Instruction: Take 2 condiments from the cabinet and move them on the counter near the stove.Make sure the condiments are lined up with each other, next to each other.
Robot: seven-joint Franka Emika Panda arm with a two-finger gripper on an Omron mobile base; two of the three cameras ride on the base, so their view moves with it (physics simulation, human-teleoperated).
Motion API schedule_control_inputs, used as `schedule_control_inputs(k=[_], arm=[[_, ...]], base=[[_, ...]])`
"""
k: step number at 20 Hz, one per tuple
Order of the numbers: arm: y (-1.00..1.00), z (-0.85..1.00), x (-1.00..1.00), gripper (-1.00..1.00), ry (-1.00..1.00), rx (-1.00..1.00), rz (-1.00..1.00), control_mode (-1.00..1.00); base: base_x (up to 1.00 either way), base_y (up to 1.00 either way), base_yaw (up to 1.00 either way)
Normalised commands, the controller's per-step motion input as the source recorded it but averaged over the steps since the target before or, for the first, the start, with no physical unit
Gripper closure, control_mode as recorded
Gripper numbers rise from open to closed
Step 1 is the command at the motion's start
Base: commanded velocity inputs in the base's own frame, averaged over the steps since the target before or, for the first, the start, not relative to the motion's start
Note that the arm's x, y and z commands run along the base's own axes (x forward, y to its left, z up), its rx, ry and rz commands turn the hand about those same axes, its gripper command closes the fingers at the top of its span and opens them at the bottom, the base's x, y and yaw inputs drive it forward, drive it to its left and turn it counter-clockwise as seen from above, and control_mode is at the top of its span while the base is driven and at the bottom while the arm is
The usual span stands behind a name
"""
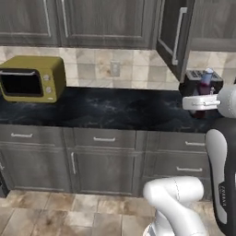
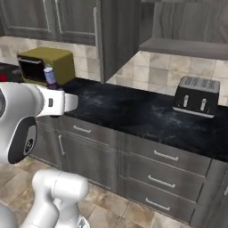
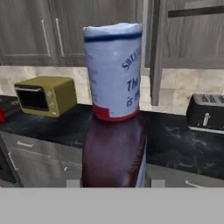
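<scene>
One bottle is in my grip: the dark brown bottle point(image 3: 114, 153) with its pale blue cap point(image 3: 114, 70) stands upright close before the hand camera, its body running down between my fingers, which are drawn in narrow against its sides. Scanning left to right in the left base view, the olive-yellow toaster oven point(image 1: 33, 78) sits at the far left of the counter point(image 1: 115, 108), a long bare stretch of black worktop follows, then the open cabinet door point(image 1: 174, 37) hangs out above it, and at the right my gripper point(image 1: 203, 99) holds the bottle above the counter in front of the black toaster point(image 1: 196, 79). In the right base view only my gripper's place shifts by viewpoint: my gripper point(image 2: 52, 87) and the bottle's cap sit at the left, just in front of the toaster oven, the cabinet point(image 2: 187, 26) with its grey shelf point(image 2: 182, 46) stands open mid-frame, and the toaster rests well to the right.
</scene>
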Motion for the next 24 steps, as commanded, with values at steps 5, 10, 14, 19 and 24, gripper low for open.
schedule_control_inputs(k=[5, 10, 14, 19, 24], arm=[[0.0, 0.0, 0.0, 1.0, 0.0, 0.0, 0.0, 1.0], [0.0, 0.0, 0.0, 1.0, 0.0, 0.0, 0.0, 1.0], [0.0, 0.0, 0.0, 1.0, 0.0, 0.0, 0.0, 1.0], [0.0, 0.0, 0.0, 1.0, 0.0, 0.0, 0.0, 1.0], [0.0, 0.0, 0.0, 1.0, 0.0, 0.0, 0.0, 1.0]], base=[[0.05, 0.43, 0.51], [0.55, 0.25, 0.34], [0.53, 0.38, 0.15], [0.39, 0.61, 0.08], [0.41, 0.54, 0.05]])
